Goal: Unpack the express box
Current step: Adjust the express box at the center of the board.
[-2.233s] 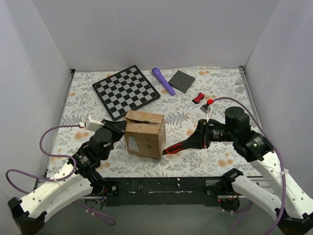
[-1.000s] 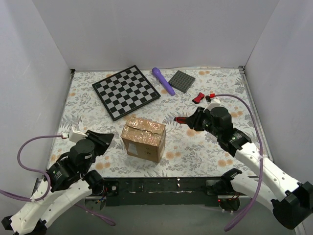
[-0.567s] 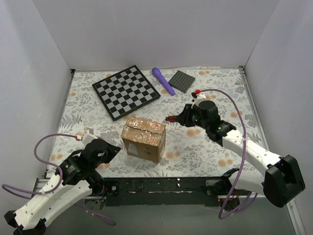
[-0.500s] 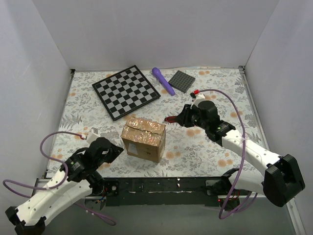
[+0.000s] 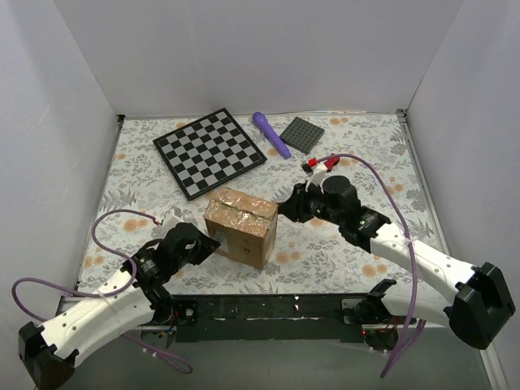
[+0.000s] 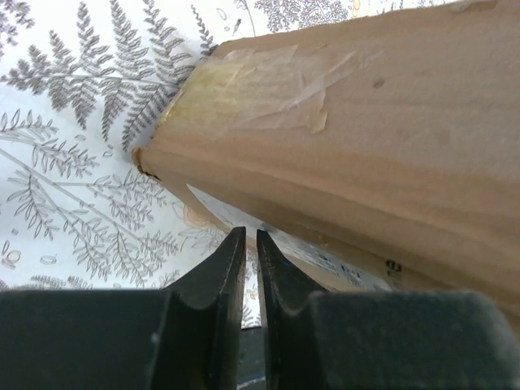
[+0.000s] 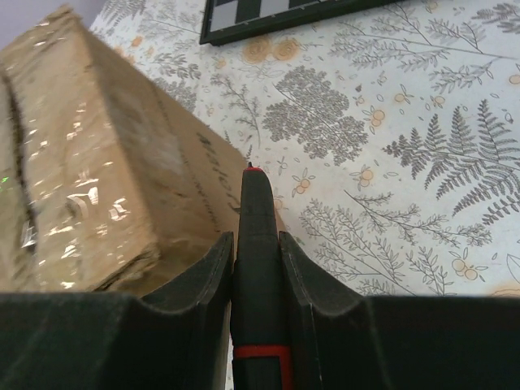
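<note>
Your left end effector [image 6: 250, 237] was closed on nothing just beside the express box [image 5: 240, 223], which sat mid-table [image 5: 366, 146] toward the near edge. Your right end effector [image 7: 256, 240] gripped a red-tipped black tool [image 7: 253, 195] at the box's right side.

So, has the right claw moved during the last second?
Yes. Against the chessboard, the right claw, gripping its black-and-red tool, has come left in the top view, beside the express box.

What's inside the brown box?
Nothing inside can be seen. The express box has its top flaps folded shut, with shiny tape over them, so whatever it holds is covered.
</note>
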You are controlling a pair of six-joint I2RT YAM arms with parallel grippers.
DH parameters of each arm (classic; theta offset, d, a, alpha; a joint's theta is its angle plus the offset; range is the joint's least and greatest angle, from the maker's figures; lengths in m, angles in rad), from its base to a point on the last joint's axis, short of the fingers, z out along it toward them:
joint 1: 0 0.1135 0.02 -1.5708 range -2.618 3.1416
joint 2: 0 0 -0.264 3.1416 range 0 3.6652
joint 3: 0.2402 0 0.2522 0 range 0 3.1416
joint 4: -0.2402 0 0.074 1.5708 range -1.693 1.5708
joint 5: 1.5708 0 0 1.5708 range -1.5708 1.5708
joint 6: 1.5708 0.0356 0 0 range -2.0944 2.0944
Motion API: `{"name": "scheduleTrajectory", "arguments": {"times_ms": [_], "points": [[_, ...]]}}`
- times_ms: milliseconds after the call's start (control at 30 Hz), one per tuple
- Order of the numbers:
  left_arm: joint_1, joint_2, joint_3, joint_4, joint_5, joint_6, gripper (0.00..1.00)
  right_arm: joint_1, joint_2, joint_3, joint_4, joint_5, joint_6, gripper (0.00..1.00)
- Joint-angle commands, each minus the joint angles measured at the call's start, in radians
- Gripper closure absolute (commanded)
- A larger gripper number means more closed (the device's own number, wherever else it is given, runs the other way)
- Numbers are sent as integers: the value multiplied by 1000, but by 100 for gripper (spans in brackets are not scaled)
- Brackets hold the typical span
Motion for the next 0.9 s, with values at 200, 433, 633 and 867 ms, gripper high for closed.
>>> {"name": "scheduleTrajectory", "arguments": {"times_ms": [200, 433, 633, 867], "points": [[9, 320, 42, 347, 4, 236, 78, 124, -166, -25, -39, 104, -23, 99], [101, 406, 46, 502, 79, 313, 51, 192, -162, -40, -48, 128, -4, 99], [203, 406, 62, 496, 96, 330, 26, 192, -208, -13, -152, 305, 31, 99], [212, 285, 137, 389, -45, 341, 18, 187, -413, -25, -257, 748, 109, 99]]}}
